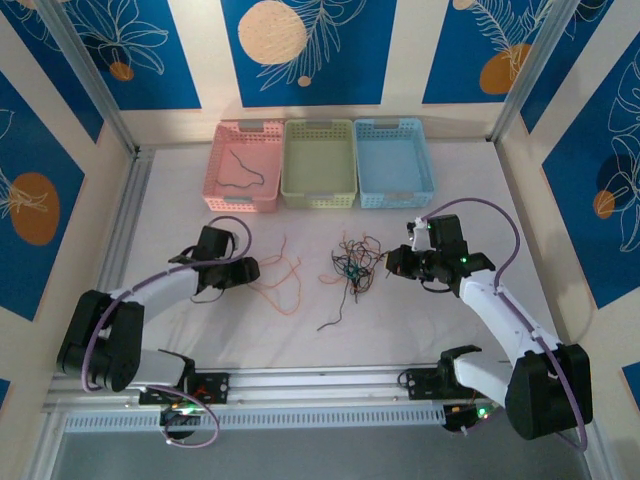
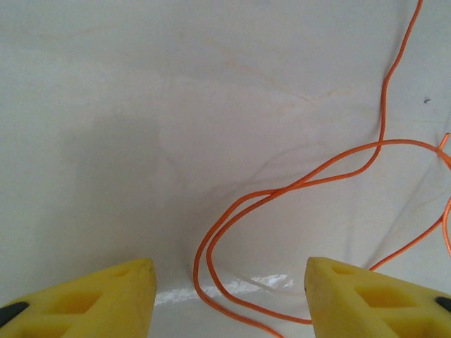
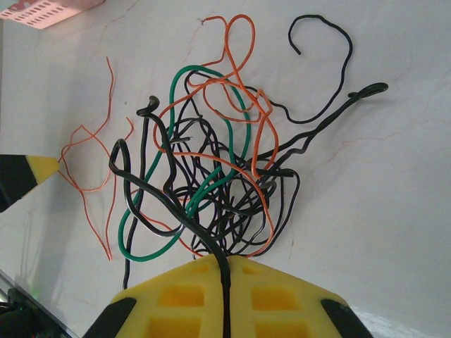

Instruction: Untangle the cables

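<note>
The left gripper (image 1: pixel 245 268) (image 2: pixel 227 273), its yellow fingers spread, hovers over loose thin orange cables (image 1: pixel 280 282) (image 2: pixel 296 186) left of the white worktop's (image 1: pixel 400 335) middle. At the centre lies the tangle of black, green and orange cables (image 1: pixel 352 268) (image 3: pixel 218 176). The right gripper (image 1: pixel 392 262) (image 3: pixel 225 276) pinches one thick black strand (image 3: pixel 131 184) of it. Along the far edge stand a pink plastic basket (image 1: pixel 225 150), a green basket (image 1: pixel 318 125) and a blue basket (image 1: pixel 395 125).

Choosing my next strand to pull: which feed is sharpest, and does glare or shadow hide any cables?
Right wrist view: the tangled cables are sharp, evenly lit, colours distinct. Left wrist view: the orange cable is crisp; a glare patch on the table by the left pincer hides nothing. Top view: strands look thin and faint.
</note>
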Robot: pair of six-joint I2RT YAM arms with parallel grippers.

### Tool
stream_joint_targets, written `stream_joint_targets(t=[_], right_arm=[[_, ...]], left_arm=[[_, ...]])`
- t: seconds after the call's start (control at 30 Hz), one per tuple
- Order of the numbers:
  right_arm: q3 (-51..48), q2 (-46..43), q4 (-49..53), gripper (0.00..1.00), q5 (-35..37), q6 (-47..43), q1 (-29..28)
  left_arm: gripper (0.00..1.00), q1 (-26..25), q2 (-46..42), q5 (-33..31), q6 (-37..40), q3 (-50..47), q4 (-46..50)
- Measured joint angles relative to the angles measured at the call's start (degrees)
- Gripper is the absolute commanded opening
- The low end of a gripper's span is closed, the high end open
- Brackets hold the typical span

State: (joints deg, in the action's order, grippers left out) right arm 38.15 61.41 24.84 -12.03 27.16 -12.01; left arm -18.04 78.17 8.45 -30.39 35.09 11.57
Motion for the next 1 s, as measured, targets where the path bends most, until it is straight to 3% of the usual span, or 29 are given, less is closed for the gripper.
stream_joint_targets(t=[0.1, 0.17, 0.37, 0.5, 0.73, 1.0], right_arm=[[0.1, 0.0, 0.1, 0.16, 0.0, -0.2, -0.1], [0.5, 0.0, 0.6, 0.31, 0.1, -0.4, -0.2], [3.4, -2.1, 3.5, 0.48, 2.2, -1.5, -0.1], [5.5, -5.7, 5.3, 0.5, 4.2, -1.9, -0.1], [8.4, -9.5, 8.2, 0.5, 6.1, -2.6, -0.1], [7.9, -14.7, 6.8, 0.49, 3.9, -0.8, -1.1]], left_arm=[[0.56, -0.6, 0.9, -0.7, 0.8, 0.6, 0.0], [0.54, -1.5, 2.5, -1.5, 1.1, 1.5, 0.0], [0.46, -4.8, 6.2, -5.0, 2.9, 4.1, 1.1], [0.37, -6.0, 6.4, -7.5, 4.0, 4.3, 2.5], [0.0, -7.5, 7.6, -9.0, 5.2, 5.7, 3.8], [0.0, -8.8, 4.8, -6.8, 5.3, 6.1, 3.9]])
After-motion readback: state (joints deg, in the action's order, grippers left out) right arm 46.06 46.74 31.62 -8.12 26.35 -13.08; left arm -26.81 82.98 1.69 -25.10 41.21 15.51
